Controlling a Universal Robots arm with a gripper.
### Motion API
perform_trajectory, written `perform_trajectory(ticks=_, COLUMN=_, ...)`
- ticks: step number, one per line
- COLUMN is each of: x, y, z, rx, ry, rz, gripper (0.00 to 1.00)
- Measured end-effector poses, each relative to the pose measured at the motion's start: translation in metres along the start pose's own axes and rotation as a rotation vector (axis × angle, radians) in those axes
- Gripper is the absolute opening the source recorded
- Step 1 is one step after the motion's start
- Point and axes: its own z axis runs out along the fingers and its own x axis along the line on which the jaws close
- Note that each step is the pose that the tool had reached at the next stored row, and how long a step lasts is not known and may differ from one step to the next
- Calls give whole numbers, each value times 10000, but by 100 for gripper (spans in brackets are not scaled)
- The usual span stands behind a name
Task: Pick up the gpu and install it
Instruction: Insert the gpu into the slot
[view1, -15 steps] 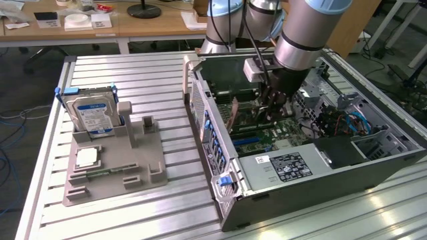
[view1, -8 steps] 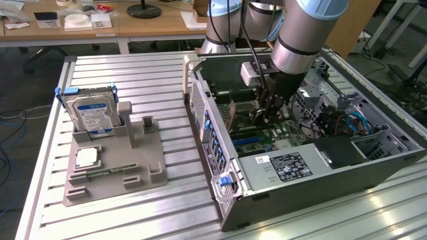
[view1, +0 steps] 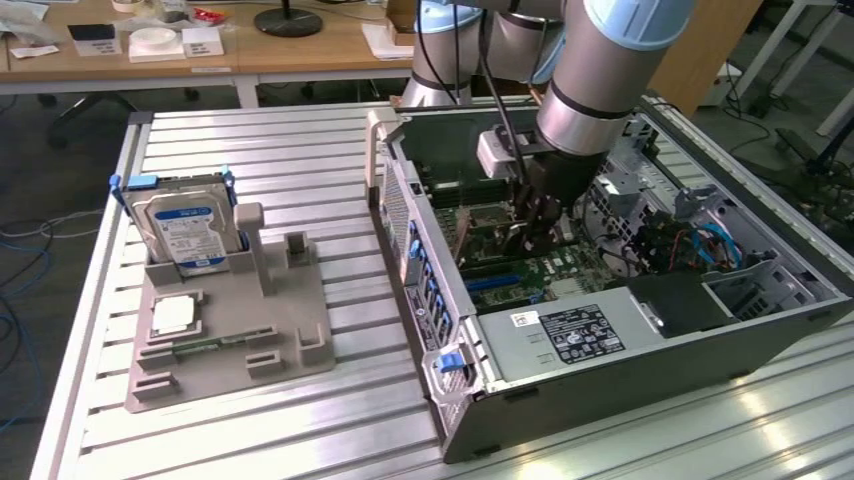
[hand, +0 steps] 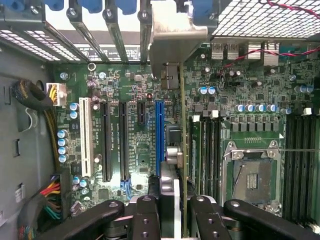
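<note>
Black gripper (hand: 175, 216) clamped on thin green gpu card (hand: 172, 150), pale metal bracket, edge-on just beside blue motherboard slot (hand: 159, 135); likely light, stiff, fragile: grip flat faces, spare connector edge

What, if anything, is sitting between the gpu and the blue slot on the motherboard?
Nothing visible. The gripper holds the gpu edge-on above the motherboard, and the blue slot beside it looks bare along its visible length, no cable or card across it.
</note>
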Motion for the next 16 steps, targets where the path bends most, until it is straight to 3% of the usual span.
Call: perform_trajectory(ticks=16, x=29, y=85, z=140, rx=-3, ry=0, rz=1, gripper=28)
